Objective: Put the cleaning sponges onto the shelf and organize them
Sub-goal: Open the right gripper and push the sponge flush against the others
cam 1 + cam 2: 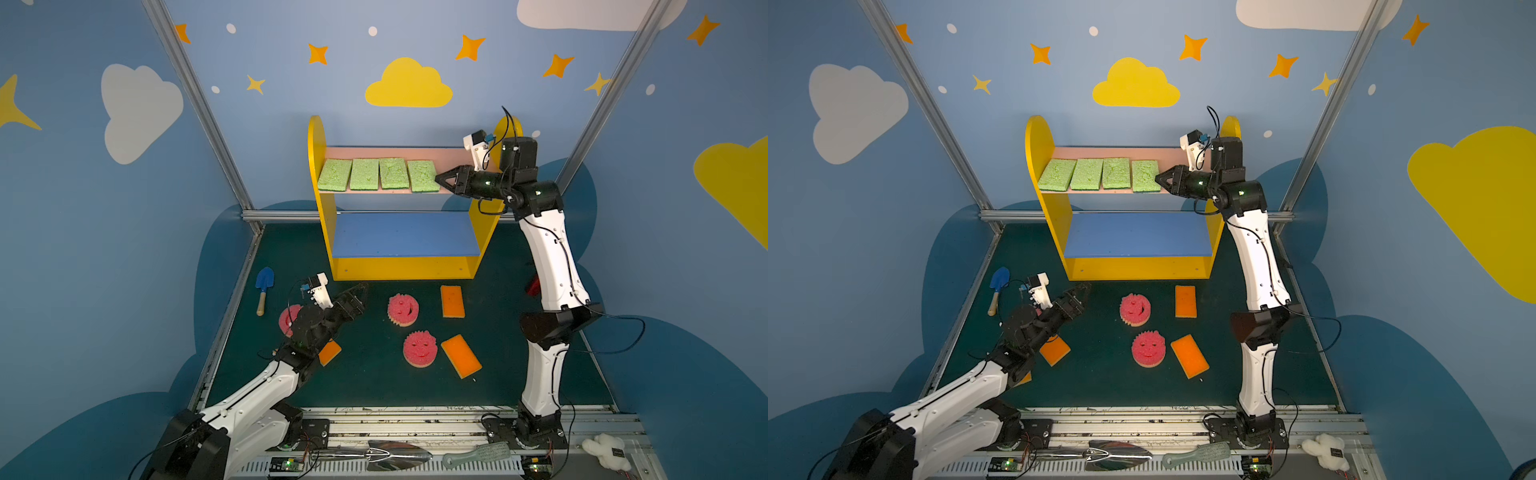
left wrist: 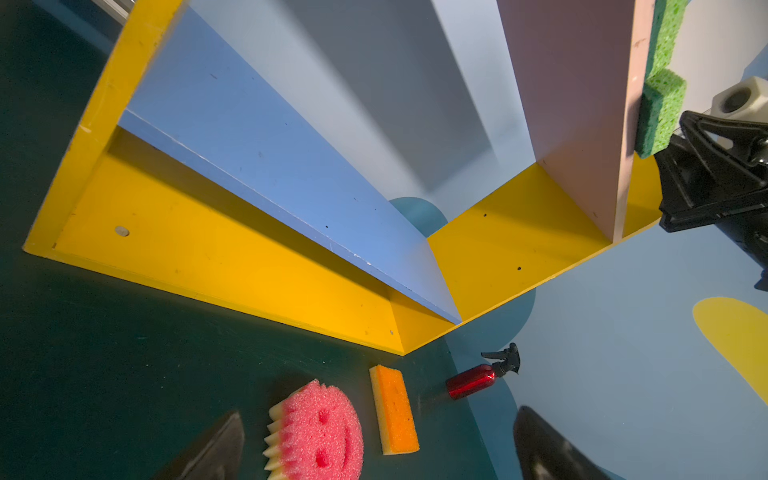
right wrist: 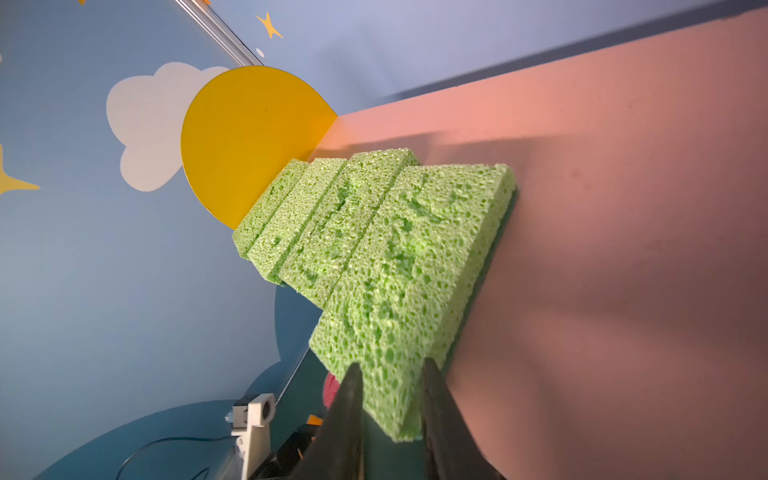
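Left end effector (image 1: 360,296) spread wide, right end effector (image 1: 439,179) hold on green sponge (image 1: 423,176) unclear: pinch the likely soft, light smiley sponge (image 1: 403,309) across its rim.

Both top views high and wide, toward the shelf (image 1: 403,268); wrist views close beside it

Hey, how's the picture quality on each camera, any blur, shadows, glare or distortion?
In both top views, wide-angle bending leans the frame posts outward; light is even. In the left wrist view, the left fingers are dark and blurred, and the bottle glints. In the right wrist view, the right fingers blur, soft shadows cross the pink board, and the sponges are crisp.
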`<state>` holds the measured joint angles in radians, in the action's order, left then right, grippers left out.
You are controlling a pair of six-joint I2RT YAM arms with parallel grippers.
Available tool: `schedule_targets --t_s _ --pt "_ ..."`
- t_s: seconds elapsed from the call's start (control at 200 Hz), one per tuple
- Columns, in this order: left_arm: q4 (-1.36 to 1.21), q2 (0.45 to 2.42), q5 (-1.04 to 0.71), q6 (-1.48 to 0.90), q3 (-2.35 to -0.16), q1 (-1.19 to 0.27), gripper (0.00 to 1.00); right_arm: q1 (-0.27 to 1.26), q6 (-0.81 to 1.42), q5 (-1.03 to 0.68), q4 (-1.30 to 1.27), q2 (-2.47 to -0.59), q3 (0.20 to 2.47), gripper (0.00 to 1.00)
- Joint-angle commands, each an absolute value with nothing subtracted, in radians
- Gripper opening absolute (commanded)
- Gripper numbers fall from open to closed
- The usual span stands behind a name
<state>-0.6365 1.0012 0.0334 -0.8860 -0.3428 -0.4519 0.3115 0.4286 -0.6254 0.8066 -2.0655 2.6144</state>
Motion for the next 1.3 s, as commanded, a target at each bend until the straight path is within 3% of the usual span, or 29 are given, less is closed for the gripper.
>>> schedule_targets --t_s 0.0,0.15,0.3,0.415,0.826,1.296 --pt "-0.649 0.990 0.032 -0.879 -0.334 -0.454 1.00 0.318 0.410 -0.605 0.799 -2.080 2.610 0.35" --pt "-0.653 0.993 0.032 -0.881 -0.331 -0.454 1.00 0.333 0.369 -0.584 0.820 -2.059 2.585 0.40" --pt "-0.655 0.993 0.031 -0.882 -0.325 -0.455 1.00 0.357 0.293 -0.550 0.779 -1.986 2.469 0.56" --pt "-0.648 0.987 0.034 -0.878 -0.325 -0.454 1.00 0.366 0.239 -0.520 0.754 -1.941 2.398 0.61" --pt "-0.650 0.995 0.031 -0.876 -0.329 -0.454 1.00 0.401 0.096 -0.422 0.749 -1.923 2.345 0.65" --pt "-0.647 1.008 0.030 -0.874 -0.341 -0.454 1.00 0.428 0.031 -0.294 0.677 -1.922 2.293 0.59"
